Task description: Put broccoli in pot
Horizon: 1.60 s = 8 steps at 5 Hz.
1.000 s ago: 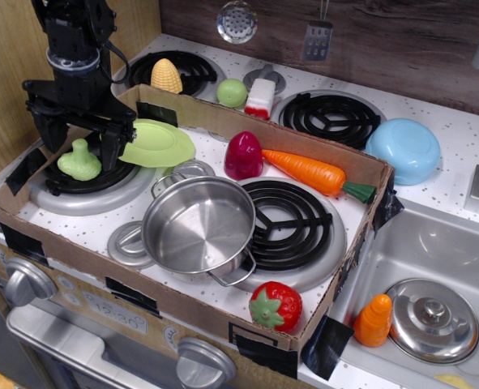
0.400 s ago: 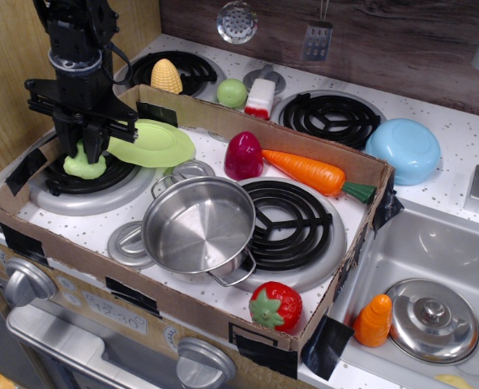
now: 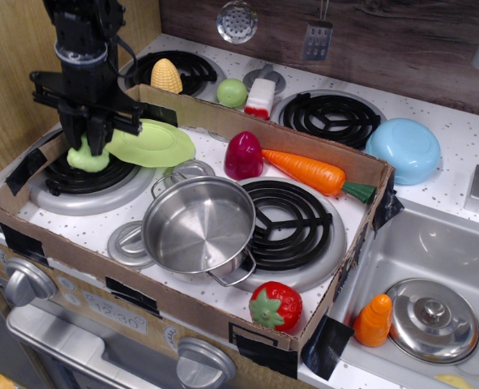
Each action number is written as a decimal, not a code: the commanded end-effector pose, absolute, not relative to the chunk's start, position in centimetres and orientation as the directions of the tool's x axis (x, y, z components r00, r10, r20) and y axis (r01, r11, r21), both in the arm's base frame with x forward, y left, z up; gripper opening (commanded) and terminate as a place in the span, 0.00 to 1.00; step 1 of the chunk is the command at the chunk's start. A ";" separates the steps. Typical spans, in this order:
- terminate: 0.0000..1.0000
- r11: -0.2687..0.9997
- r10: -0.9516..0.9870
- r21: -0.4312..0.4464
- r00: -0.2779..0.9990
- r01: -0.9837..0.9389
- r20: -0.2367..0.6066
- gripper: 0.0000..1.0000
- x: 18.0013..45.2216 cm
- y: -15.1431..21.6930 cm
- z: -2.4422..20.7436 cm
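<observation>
Where the toy stove meets the wooden wall panel (image 3: 4, 73) at the left, the black gripper (image 3: 89, 147) hangs over the front-left burner (image 3: 77, 182) with its fingers pressed onto the broccoli (image 3: 85, 160). From this angle the broccoli appears raised slightly off the coil, though contact cannot be ruled out. Its pale green head shows below the fingertips, just beside the light green plate (image 3: 154, 144).

A cardboard tray (image 3: 336, 243), taped at the corners, frames the two front burners. The pot (image 3: 198, 225) stands upright inside it, between the left and right coils, empty and well apart from the broccoli. Behind the pot lie a dark red vegetable (image 3: 244, 155) and a carrot (image 3: 312, 172). A strawberry (image 3: 275, 305) rests against the tray's front wall.

Outside the tray, on the speckled white counter (image 3: 458, 130), sit a corn cob (image 3: 166, 76), a green ball (image 3: 232, 92) and a blue bowl (image 3: 403, 149). The sink (image 3: 450, 243) at the right holds a steel lid (image 3: 432, 319) and a small orange piece (image 3: 374, 321). A dark wood backsplash (image 3: 385, 40) carries hanging utensils.
</observation>
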<state>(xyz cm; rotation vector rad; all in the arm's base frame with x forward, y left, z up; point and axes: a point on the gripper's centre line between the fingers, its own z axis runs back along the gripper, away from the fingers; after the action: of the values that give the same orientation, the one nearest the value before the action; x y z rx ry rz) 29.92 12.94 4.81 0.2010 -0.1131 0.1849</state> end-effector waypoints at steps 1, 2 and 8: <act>0.00 0.943 0.184 0.236 0.958 -0.236 0.221 0.00 31.5 12.5 11.7; 0.00 0.938 0.199 0.231 0.947 -0.259 0.254 0.00 30.9 10.9 12.7; 0.00 0.982 0.188 -0.011 0.965 -0.189 0.182 0.00 26.7 0.8 13.9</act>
<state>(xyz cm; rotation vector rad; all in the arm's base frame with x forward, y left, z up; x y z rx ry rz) 26.52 0.50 12.18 0.0028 -0.1328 0.1852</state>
